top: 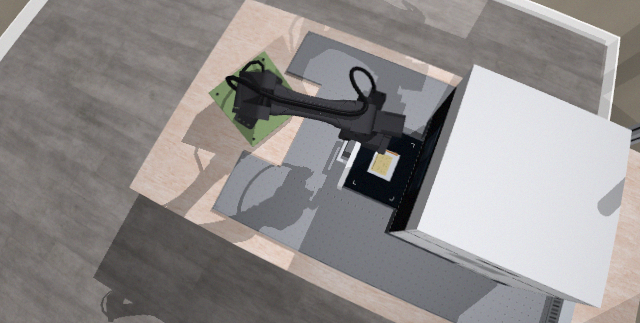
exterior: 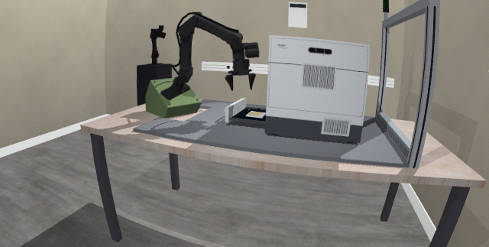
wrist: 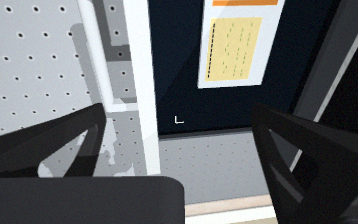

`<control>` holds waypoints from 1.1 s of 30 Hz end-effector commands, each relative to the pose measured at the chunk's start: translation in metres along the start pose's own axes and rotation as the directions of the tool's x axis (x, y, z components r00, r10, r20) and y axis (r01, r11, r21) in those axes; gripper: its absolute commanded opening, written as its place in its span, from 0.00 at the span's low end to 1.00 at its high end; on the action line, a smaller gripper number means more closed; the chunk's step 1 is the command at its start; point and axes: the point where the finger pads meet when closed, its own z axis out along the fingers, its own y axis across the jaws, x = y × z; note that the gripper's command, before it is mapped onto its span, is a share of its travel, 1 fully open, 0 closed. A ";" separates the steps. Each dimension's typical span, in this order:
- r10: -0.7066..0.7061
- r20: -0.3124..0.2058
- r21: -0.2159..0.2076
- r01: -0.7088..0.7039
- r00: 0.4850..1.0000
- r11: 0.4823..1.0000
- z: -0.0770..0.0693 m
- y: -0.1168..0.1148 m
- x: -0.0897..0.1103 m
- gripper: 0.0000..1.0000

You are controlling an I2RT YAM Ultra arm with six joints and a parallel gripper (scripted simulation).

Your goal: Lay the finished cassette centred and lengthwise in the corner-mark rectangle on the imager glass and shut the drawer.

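Observation:
The finished cassette point(top: 383, 165) point(exterior: 255, 115) point(wrist: 236, 47), white with a yellow gel window and an orange end strip, lies flat on the dark glass point(top: 369, 186) point(wrist: 180, 60) of the imager's open drawer. It sits inside the white corner marks, one of which point(wrist: 179, 120) shows in the wrist view. The white imager point(top: 515, 178) point(exterior: 317, 82) stands behind the drawer. The white drawer front point(top: 348, 165) point(exterior: 234, 109) point(wrist: 140, 75) is pulled out towards the arm. My gripper point(top: 372, 147) point(exterior: 241, 86) point(wrist: 178, 110) is open and empty. It hangs well above the drawer's front end and is clear of the cassette.
The arm's green base point(top: 220, 93) point(exterior: 168, 103) stands at the table's left. A grey perforated mat point(top: 350, 243) lies under the imager and drawer. A tall grey frame point(exterior: 428, 86) stands at the right end of the table.

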 end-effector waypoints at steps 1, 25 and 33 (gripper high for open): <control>0.001 0.003 0.004 -0.001 1.000 1.000 -0.009 0.009 0.000 1.00; 0.000 0.002 0.004 0.000 1.000 1.000 -0.026 0.032 0.000 1.00; 0.007 0.007 0.014 -0.007 1.000 1.000 -0.026 0.024 0.000 1.00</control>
